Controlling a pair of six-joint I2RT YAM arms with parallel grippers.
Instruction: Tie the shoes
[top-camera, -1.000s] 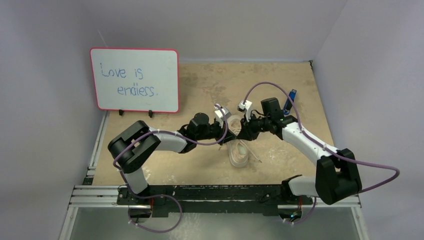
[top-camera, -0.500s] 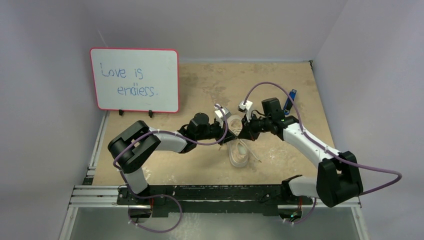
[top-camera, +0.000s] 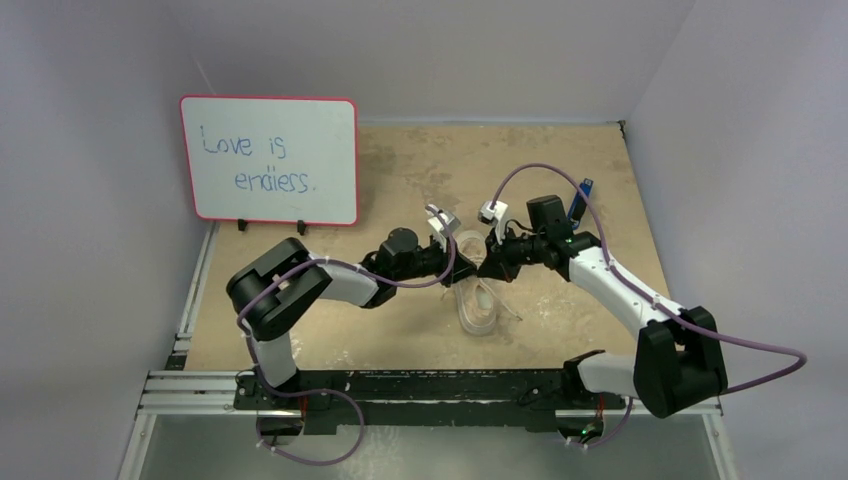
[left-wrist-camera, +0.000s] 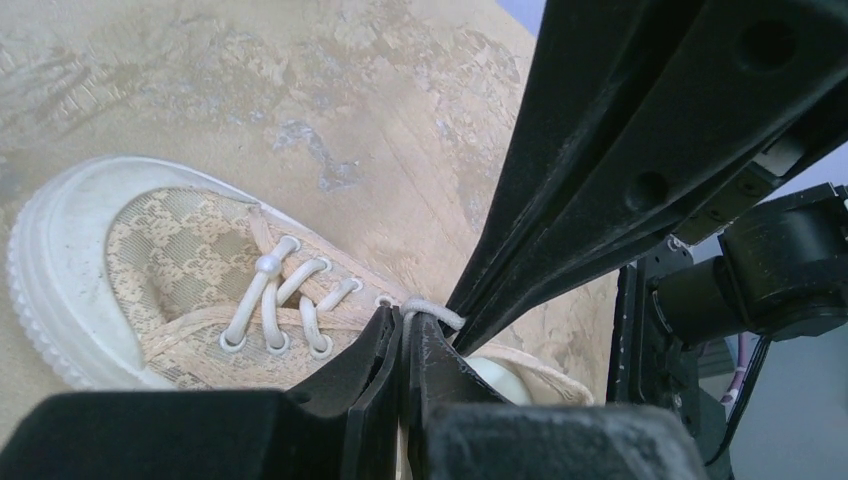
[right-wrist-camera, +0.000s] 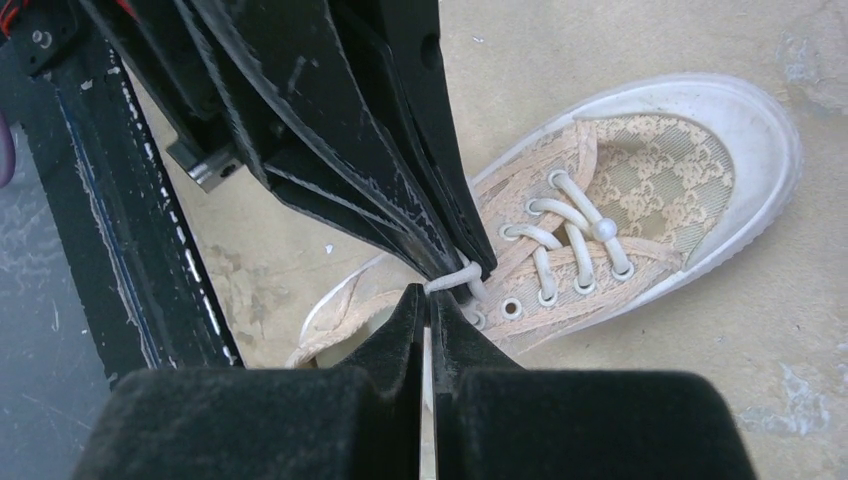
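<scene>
The shoe (top-camera: 480, 310), a pale pink-beige lace-patterned sneaker with a white toe cap, lies mid-table with its toe toward the back. Above its tongue my left gripper (top-camera: 466, 262) and right gripper (top-camera: 486, 266) meet tip to tip. In the left wrist view the left gripper (left-wrist-camera: 408, 320) is shut on a loop of white lace (left-wrist-camera: 437, 312), which runs straight into the right gripper's fingers (left-wrist-camera: 620, 150). In the right wrist view the right gripper (right-wrist-camera: 430, 298) is shut on the same lace (right-wrist-camera: 455, 278), with the left fingers (right-wrist-camera: 330, 120) just beyond. Laced eyelets show on the shoe (right-wrist-camera: 640, 200).
A red-framed whiteboard (top-camera: 270, 160) stands at the back left. A small blue object (top-camera: 580, 200) stands at the back right beside the right arm. Grey walls enclose the table on three sides, and a metal rail (top-camera: 400, 385) runs along the near edge.
The right gripper has closed on the lace beside the left gripper's tips. The left arm's elbow has shifted slightly right; the shoe has stayed put.
</scene>
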